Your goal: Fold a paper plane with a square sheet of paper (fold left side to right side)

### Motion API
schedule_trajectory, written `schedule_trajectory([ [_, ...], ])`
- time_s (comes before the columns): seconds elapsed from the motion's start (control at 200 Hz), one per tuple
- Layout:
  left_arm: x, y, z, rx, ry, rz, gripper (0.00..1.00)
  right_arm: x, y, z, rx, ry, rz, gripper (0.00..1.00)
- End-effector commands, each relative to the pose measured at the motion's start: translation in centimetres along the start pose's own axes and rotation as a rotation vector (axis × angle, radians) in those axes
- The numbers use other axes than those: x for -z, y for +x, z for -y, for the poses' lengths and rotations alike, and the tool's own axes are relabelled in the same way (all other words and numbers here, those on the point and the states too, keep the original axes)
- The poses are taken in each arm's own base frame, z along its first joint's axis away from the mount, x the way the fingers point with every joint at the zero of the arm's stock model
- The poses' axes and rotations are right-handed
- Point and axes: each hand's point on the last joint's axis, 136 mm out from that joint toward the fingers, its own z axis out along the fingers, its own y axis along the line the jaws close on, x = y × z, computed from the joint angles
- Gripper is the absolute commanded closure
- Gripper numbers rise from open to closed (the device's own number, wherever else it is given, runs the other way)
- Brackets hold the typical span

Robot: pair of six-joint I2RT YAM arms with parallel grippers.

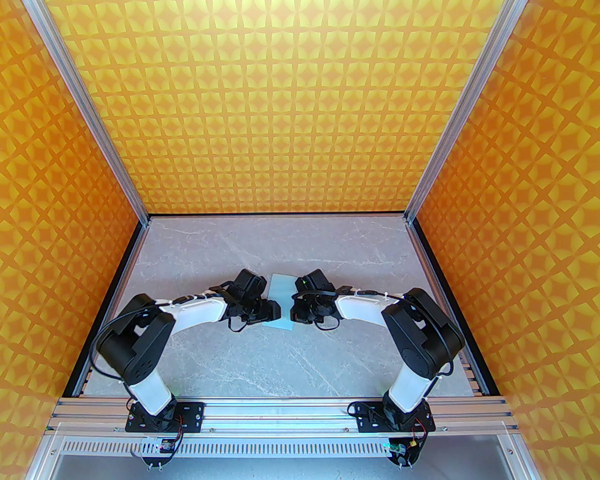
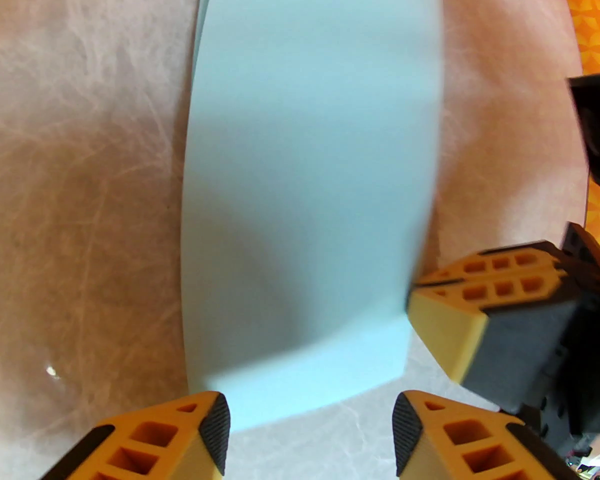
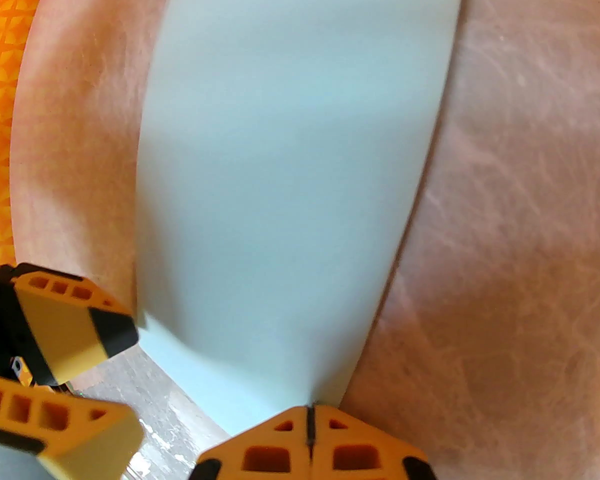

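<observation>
The square sheet of paper [image 1: 281, 288] lies pale blue on the marble table between my two grippers, doubled into a long rectangle and not shaped as a paper plane. In the left wrist view the sheet [image 2: 310, 168] stretches away from my left gripper [image 2: 310, 428], which is open with the paper's near edge just ahead of the gap. My right gripper [image 3: 310, 428] is shut on the near corner of the sheet [image 3: 290, 168]. The right gripper's fingers [image 2: 500, 278] press together at the paper's right edge. From above, the left gripper [image 1: 275, 311] and right gripper [image 1: 293, 313] nearly meet.
The grey marble tabletop [image 1: 260, 358] has free room in front of and behind the paper. Orange patterned walls [image 1: 280, 93] close the back and both sides, with aluminium posts [image 1: 105, 133] at the corners. The arm bases stand on the front rail [image 1: 280, 410].
</observation>
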Motion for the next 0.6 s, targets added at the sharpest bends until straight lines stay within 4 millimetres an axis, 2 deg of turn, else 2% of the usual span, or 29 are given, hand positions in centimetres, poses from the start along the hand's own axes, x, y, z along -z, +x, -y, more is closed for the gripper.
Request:
schedule_trajectory([
  [0.0, 1.4, -0.7, -0.4, 0.000, -0.018, 0.035, 0.38, -0.6, 1.3, 2.2, 0.004, 0.078, -0.026, 1.00],
  [0.27, -1.1, 0.0, -2.2, 0.029, -0.067, -0.018, 0.37, -0.6, 1.4, 2.2, 0.007, 0.070, -0.029, 1.00],
  [0.595, -2.6, 0.5, -0.9, 0.000, -0.064, -0.050, 0.37, -0.9, 1.5, 1.8, -0.008, 0.042, -0.030, 1.00],
])
